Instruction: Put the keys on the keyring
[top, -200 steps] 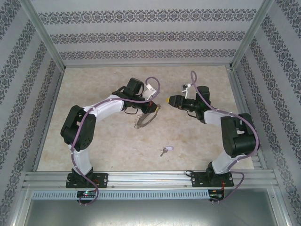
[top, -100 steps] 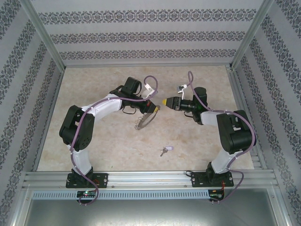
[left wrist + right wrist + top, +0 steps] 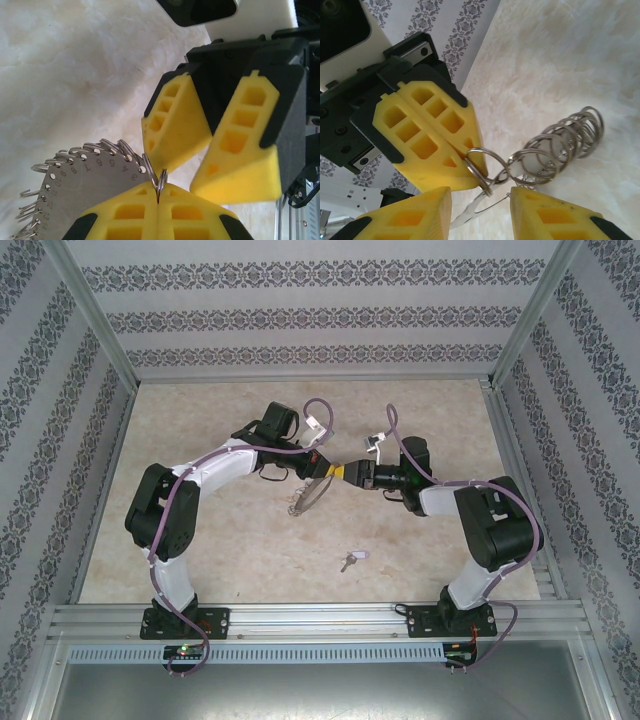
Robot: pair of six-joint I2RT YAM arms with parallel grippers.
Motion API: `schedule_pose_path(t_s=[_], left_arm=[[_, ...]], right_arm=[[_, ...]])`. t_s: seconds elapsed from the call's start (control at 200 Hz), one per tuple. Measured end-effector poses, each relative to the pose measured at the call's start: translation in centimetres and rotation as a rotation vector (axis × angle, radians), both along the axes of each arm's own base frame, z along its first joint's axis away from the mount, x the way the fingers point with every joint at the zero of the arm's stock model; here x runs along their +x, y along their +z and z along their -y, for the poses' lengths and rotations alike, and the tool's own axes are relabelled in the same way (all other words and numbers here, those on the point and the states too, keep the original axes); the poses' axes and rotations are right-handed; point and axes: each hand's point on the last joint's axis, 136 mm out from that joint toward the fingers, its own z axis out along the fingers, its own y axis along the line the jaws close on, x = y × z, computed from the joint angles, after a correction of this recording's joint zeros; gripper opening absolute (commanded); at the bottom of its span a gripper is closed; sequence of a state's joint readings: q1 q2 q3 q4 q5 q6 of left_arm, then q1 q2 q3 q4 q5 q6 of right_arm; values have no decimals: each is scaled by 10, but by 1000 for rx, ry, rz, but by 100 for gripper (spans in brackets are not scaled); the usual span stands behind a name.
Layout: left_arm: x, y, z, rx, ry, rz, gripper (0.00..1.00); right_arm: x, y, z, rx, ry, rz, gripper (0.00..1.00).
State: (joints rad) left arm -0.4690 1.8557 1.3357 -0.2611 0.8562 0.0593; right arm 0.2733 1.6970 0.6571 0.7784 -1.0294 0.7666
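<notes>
One move: right pincer (image 3: 182,172) now beside left pincer (image 3: 158,200) gripping keyring (image 3: 85,187).

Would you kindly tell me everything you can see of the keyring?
The keyring is a flat, dull grey metal piece with a curved edge, numbers stamped along it and small silvery split rings threaded through holes there. It is held up, tilted, over the table near its middle. The left gripper has its jaws shut on one of those rings at the rim; the right gripper, jaws apart, straddles that same ring without visibly clamping it.
</notes>
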Motion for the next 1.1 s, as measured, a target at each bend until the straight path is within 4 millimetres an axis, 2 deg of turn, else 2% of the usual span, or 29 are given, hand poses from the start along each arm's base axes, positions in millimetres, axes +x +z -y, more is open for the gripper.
schedule_pose_path(t_s=[0.26,0.335,0.405,0.455,0.515,0.6,0.635,0.674,1.099], left_arm=[[2,2,1,-7,6,1,0],[2,3,2,-13,5,2,0],[2,3,2,-16,4,4,0],[2,4,2,-17,4,3,0],[2,4,2,-17,6,2,0],[3,4,1,-18,7,2,0],[3,4,1,-18,7,3,0],[3,4,1,-18,8,3,0],[4,5,1,-19,9,5,0]], right_arm=[[2,4,-1,12,-7,7,22],[3,4,-1,12,-16,-1,15],[3,2,0,11,-25,-11,2],[3,2,0,10,-24,-9,4],[3,2,0,10,-27,-12,11],[3,2,0,12,-28,-13,13],[4,2,0,13,-29,-13,19],[4,1,0,15,-29,-15,21],[8,4,2,34,-51,-20,11]])
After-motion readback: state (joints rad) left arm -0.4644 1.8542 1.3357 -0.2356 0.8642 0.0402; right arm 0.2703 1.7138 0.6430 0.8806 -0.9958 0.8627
